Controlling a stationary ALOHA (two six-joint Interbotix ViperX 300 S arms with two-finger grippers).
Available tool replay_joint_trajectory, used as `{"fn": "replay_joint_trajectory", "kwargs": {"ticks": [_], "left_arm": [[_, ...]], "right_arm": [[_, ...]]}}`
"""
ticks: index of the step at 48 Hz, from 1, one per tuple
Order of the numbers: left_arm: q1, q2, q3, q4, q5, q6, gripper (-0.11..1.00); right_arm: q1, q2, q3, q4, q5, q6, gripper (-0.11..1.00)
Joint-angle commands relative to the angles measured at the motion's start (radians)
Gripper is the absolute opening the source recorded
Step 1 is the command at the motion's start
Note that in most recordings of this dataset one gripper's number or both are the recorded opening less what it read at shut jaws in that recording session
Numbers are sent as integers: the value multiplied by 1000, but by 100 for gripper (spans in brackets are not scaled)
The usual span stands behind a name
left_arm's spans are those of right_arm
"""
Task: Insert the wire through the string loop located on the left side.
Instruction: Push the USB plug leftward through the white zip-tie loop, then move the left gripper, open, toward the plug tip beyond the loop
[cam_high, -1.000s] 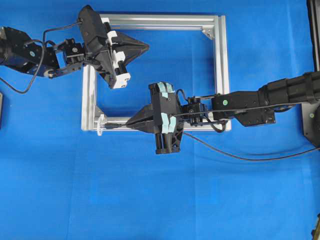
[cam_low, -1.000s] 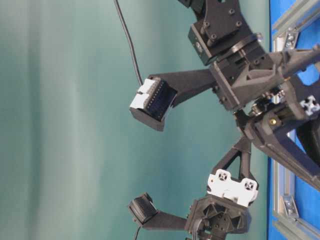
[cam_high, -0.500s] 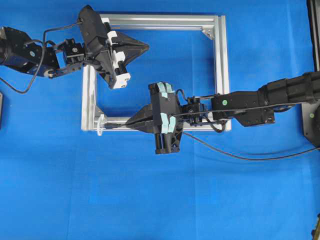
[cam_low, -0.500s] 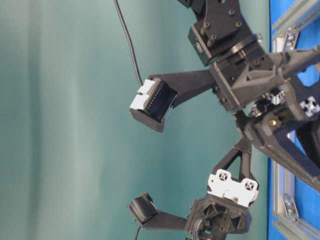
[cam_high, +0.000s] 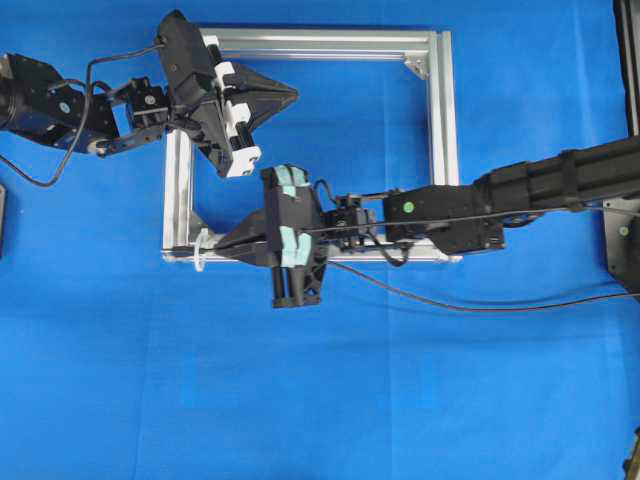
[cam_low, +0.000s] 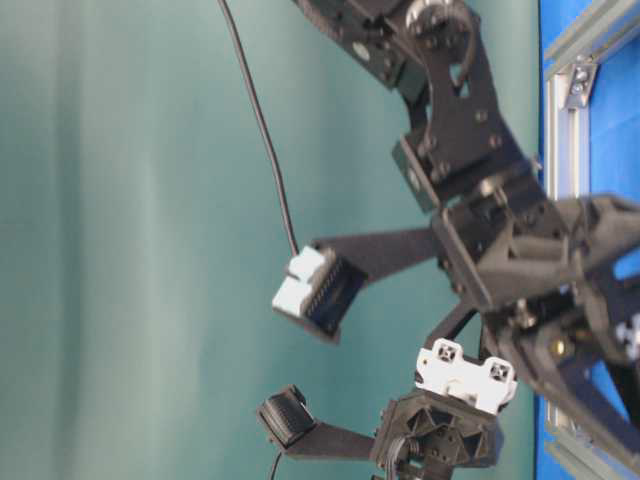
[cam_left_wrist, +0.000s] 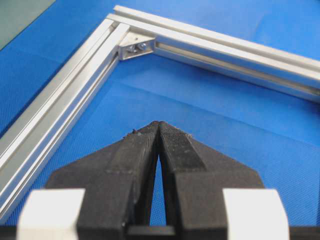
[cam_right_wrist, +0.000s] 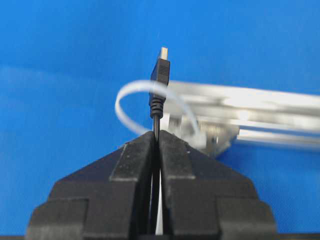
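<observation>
Threading is the step in hand. The right gripper (cam_right_wrist: 157, 137) is clamped on the long thin black wire (cam_right_wrist: 156, 112) just behind its small silver-tipped plug (cam_right_wrist: 160, 67), which stands at the tiny whitish translucent string loop (cam_right_wrist: 131, 92) on the near-left corner of the silver aluminium frame (cam_high: 443, 120); passage through cannot be confirmed. Recommended: advance leftward along the plug's axis, keeping it centred, since the loop looks limp. The left gripper (cam_left_wrist: 159, 131) is pinched closed, empty, over the frame's far-left part.
</observation>
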Motion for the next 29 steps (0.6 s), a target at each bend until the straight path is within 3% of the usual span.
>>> {"fn": "replay_joint_trajectory", "kwargs": {"ticks": [1, 20, 29], "left_arm": [[3, -28, -8, 3, -5, -2, 0], [3, -31, -5, 2, -5, -2, 0], [3, -86, 60, 3, -5, -2, 0]], "right_arm": [[-6, -6, -44, -2, 11, -2, 0], [-6, 5, -58, -2, 17, -2, 0], [-6, 5, -58, -2, 12, -2, 0]]}}
